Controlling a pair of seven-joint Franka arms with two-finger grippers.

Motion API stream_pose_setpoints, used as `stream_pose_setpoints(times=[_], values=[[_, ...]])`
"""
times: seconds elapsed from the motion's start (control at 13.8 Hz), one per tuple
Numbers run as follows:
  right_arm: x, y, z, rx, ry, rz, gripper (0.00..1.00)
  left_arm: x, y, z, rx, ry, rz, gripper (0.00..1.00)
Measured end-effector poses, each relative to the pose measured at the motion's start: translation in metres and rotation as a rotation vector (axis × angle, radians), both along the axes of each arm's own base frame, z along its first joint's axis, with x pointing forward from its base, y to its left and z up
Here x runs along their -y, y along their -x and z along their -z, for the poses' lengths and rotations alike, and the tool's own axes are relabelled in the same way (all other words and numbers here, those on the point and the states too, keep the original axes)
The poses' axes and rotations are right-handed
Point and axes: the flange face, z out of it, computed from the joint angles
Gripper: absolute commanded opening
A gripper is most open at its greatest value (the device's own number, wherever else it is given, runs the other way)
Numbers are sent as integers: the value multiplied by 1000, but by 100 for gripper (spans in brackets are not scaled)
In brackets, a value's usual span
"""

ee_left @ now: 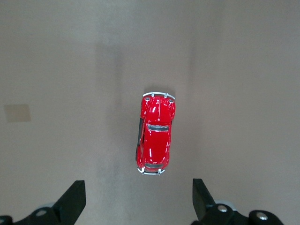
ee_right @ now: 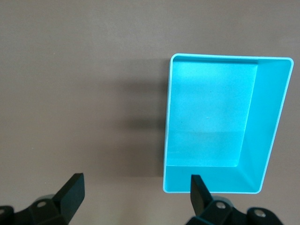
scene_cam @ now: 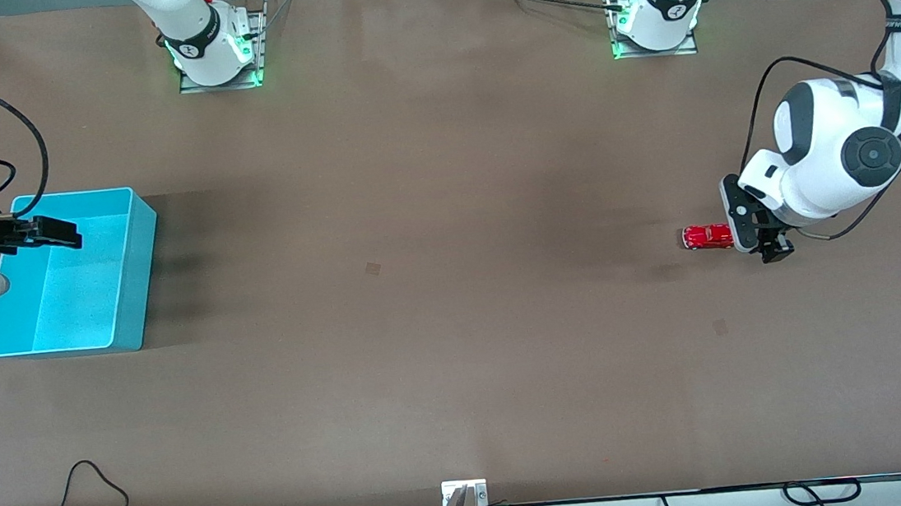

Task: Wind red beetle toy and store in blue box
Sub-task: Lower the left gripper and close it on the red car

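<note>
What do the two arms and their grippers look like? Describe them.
Both arms have glossy white shells with black joint bands and round dark grey caps, black cables looped alongside, and green-lit bases. The left gripper and right gripper each have two black wedge-shaped fingers.

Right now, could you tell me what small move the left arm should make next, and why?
Probably lower the left end effector straight down and a little forward over the car. Its fingers are open and empty, and the car sits untouched on the table just ahead of them. The box is empty, with the right end effector open over it.
</note>
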Motion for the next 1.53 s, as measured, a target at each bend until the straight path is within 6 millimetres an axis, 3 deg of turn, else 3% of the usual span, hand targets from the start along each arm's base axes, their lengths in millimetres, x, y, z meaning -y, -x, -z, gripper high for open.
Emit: stream_pose_setpoints(times=[0.44, 0.87, 1.53], values=[[0, 0, 0, -1, 0, 0, 100, -1, 23, 35, 25, 14, 35, 100], [0, 0, 0, -1, 0, 1, 100, -13, 31, 47, 37, 25, 36, 100], [0, 1, 1, -7, 0, 1, 100, -8, 39, 69, 16, 43, 38, 100]])
